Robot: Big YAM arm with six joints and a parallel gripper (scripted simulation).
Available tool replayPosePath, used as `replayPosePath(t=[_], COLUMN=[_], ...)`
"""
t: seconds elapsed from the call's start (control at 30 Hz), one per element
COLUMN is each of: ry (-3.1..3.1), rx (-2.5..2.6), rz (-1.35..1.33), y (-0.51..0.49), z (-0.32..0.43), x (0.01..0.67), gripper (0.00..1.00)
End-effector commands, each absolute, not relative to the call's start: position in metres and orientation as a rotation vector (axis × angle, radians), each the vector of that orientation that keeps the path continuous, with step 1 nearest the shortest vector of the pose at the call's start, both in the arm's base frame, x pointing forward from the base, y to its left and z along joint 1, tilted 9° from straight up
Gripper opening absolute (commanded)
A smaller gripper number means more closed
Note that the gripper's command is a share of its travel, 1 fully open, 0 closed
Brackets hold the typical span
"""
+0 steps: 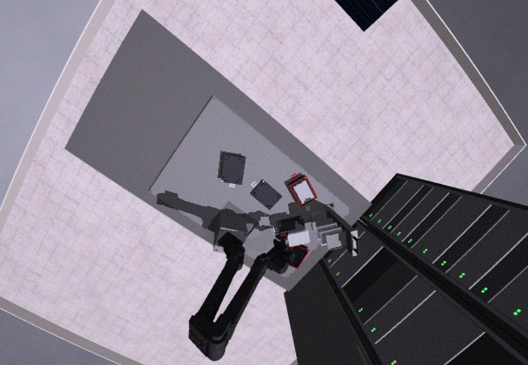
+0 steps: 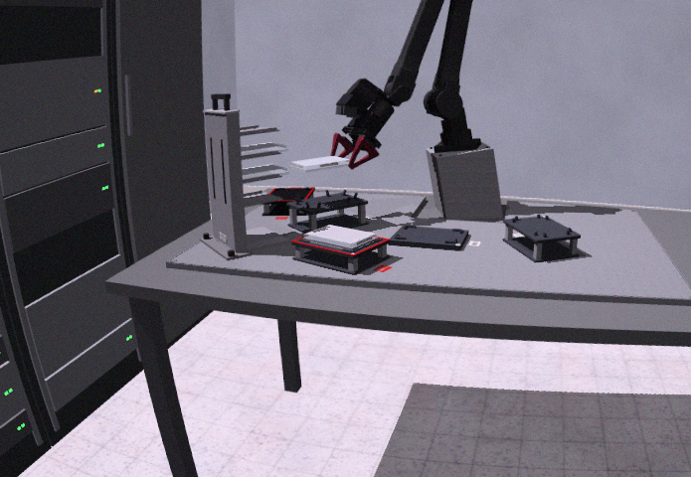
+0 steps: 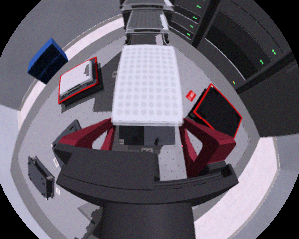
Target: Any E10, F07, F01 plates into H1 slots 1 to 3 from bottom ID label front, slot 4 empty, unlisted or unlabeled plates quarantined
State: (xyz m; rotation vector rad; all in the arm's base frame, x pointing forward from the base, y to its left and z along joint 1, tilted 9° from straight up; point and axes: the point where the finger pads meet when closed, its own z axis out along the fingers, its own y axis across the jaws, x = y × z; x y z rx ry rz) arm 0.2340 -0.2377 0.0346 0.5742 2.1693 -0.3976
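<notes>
Gripping white plate [image 2: 318, 163] in pincer [image 2: 355, 152], level before hotel [image 2: 223, 180], no label readable

arm [image 2: 408, 62]: folded, elbow high | jaws: spread wide, clamped on white plate [image 2: 318, 163] | gripper [image 2: 355, 154]: tilted down

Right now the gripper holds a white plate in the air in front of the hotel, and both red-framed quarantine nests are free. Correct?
Not quite. The gripper does hold the white plate before the hotel, but only the far red-framed nest is free; the near one already carries a plate, as the exterior view shows.
</notes>
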Motion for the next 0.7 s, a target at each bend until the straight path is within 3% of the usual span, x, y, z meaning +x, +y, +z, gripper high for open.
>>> replayPosePath(t=[0.0,0.67], ry=[2.156,2.156], rx=[0.565,0.567], rz=[-0.414,-0.413], y=[-0.241,-0.242], z=[0.036,0.026], x=[0.234,0.234], gripper=[0.86,0.86])
